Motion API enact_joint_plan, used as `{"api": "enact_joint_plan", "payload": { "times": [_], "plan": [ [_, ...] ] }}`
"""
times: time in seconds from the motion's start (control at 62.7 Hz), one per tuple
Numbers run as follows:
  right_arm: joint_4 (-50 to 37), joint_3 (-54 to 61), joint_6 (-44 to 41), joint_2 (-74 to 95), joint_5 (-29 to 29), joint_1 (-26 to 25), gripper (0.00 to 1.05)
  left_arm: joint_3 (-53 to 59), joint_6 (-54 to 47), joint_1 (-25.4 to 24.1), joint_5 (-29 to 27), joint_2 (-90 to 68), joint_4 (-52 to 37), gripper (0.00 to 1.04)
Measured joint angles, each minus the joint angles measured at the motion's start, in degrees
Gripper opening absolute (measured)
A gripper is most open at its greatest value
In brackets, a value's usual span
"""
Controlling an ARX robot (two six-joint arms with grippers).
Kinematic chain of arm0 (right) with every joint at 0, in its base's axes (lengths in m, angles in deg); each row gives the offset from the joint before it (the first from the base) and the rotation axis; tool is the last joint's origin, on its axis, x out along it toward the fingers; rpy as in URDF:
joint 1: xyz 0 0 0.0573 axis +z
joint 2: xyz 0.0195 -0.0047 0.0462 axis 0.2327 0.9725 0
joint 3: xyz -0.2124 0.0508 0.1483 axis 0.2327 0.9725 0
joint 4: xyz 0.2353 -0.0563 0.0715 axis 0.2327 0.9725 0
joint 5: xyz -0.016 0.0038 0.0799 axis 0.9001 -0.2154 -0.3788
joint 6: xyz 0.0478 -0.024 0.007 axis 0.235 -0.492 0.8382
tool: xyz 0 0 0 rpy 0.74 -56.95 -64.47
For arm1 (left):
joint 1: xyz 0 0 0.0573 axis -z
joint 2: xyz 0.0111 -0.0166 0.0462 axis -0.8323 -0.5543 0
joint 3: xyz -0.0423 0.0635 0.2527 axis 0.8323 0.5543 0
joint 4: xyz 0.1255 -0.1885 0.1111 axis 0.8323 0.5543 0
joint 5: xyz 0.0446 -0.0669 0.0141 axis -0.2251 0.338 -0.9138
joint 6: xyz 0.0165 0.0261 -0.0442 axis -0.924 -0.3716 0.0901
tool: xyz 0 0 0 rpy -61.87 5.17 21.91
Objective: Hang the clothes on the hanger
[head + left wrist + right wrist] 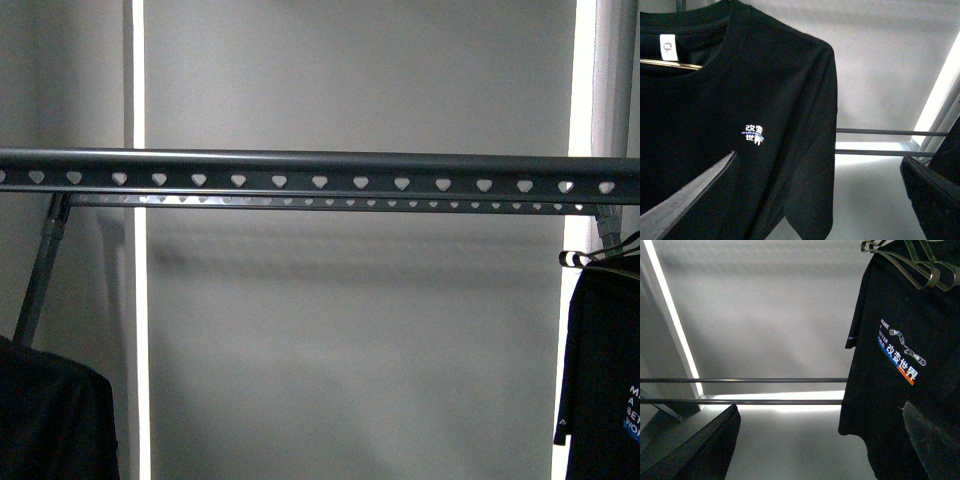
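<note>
The printed T-shirt (875, 405) hangs on its shiny metal hanger (912, 269) off to the right, below the rail (320, 160) and not hooked to it, so lifting it on looks not yet done. The right hand (820, 407) faces it, released and wide, likely lining up a grasp; the left hand (818, 160) is also released, before the other black T-shirt (740, 100). Count: two shirts, two hands, one heart-holed rail with a thinner bar (350, 203) behind
</note>
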Motion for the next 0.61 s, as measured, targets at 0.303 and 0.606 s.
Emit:
{"api": "enact_joint_plan", "payload": {
  "times": [0.303, 0.606],
  "plan": [
    [0.0, 0.0, 0.0, 0.0, 0.0, 0.0, 0.97, 0.0, 0.0, 0.0, 0.0, 0.0, 0.0, 0.98],
    [0.0, 0.0, 0.0, 0.0, 0.0, 0.0, 0.97, -11.3, 7.0, 7.8, -8.7, -25.9, -9.0, 0.98]
  ]
}}
